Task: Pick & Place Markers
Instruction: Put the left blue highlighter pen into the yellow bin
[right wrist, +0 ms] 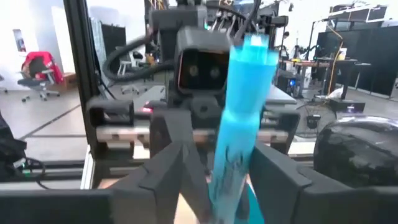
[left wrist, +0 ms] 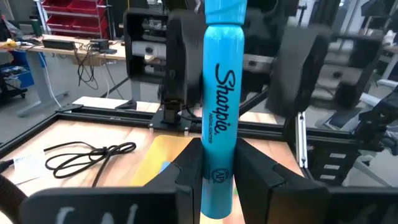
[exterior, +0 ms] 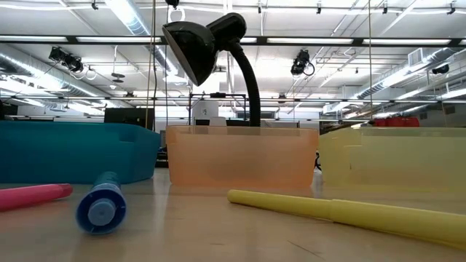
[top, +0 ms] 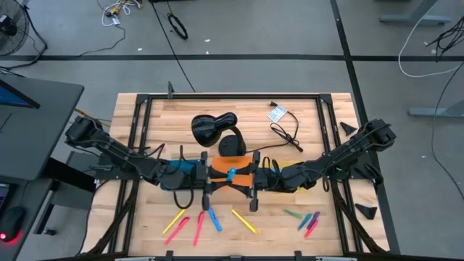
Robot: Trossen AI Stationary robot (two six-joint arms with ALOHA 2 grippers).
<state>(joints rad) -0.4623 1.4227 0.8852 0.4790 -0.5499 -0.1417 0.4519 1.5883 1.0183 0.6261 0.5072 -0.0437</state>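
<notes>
Left hand (left wrist: 217,180) grips blue marker (left wrist: 222,106); lettering legible.

black desk lamp (top: 214,127), black cable (top: 286,133), orange tray (exterior: 240,156), teal tray (exterior: 73,149)

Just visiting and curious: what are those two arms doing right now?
Left end effector shut on blue marker, mid-table. Right end effector facing it around the same marker, grip unclear. Other markers lie on table. Nothing in the way.
</notes>
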